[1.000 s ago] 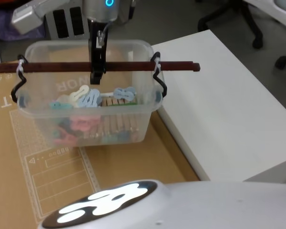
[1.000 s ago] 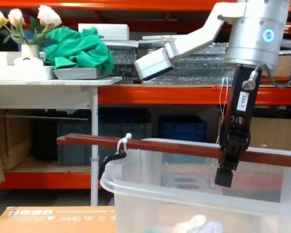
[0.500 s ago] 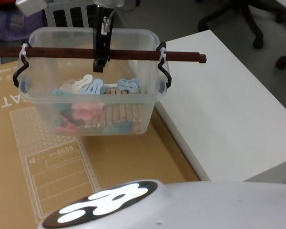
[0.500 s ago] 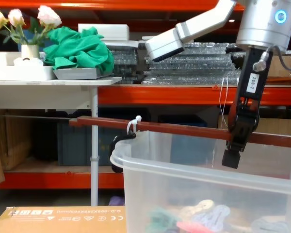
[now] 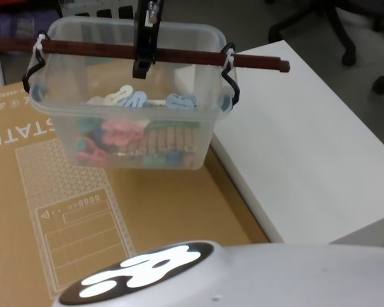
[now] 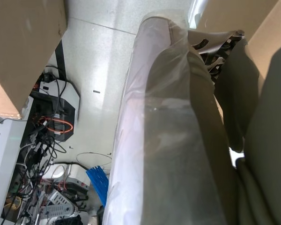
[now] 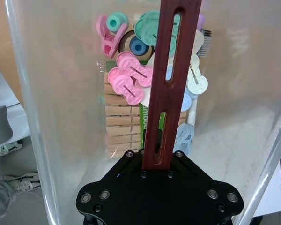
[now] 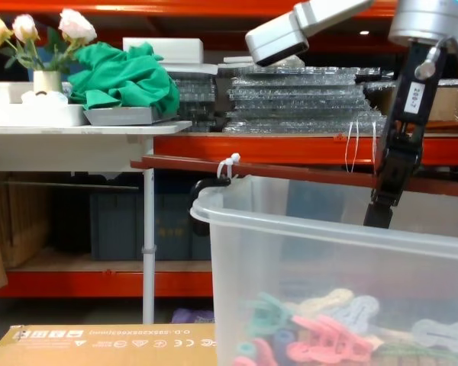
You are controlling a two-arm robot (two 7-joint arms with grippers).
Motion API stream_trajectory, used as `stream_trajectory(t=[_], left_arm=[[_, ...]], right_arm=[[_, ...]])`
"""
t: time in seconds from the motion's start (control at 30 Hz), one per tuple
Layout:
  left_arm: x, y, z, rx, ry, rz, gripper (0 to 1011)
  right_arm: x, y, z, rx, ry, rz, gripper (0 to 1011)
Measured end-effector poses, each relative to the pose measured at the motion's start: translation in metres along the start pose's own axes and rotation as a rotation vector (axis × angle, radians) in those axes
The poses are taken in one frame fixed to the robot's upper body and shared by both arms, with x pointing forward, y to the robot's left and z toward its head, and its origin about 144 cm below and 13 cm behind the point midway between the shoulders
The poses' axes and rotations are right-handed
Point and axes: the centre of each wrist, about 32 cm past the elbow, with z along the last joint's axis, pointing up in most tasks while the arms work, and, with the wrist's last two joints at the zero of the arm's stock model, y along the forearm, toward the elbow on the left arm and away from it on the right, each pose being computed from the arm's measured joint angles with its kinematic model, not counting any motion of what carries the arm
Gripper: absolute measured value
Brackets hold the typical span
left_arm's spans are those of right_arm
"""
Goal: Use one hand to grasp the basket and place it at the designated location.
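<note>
Above the brown cardboard (image 5: 115, 211), head view: the basket (image 5: 131, 96), a clear tub of coloured clips, hangs from its red-brown bar handle (image 5: 179, 56).
Right wrist view: the hand (image 7: 159, 176) is clamped on the handle bar.
Chest view: the tub sits higher than half a second ago.
Left wrist view: pale plastic-wrapped bulk; left gripper's state cannot be told.

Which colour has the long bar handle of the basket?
Dark red-brown; the handle shows best in the right wrist view.
</note>
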Motion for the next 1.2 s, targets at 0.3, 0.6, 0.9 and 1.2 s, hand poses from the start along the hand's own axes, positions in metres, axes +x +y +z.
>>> stream_trajectory(t=[0.3,0.6,0.9,1.2], left_arm=[[0.0,0.0,0.0,0.0,0.0,0.0,0],[0.0,0.0,0.0,0.0,0.0,0.0,0],[0.0,0.0,0.0,0.0,0.001,0.0,0],[0.0,0.0,0.0,0.0,0.001,0.0,0]], right_arm=[[-0.008,-0.018,0.001,-0.041,0.041,-0.018,1],[-0.025,-0.033,-0.002,-0.077,0.102,-0.048,0],[-0.048,-0.044,-0.004,-0.108,0.198,-0.065,1],[-0.082,-0.048,-0.007,-0.136,0.32,-0.081,1]])
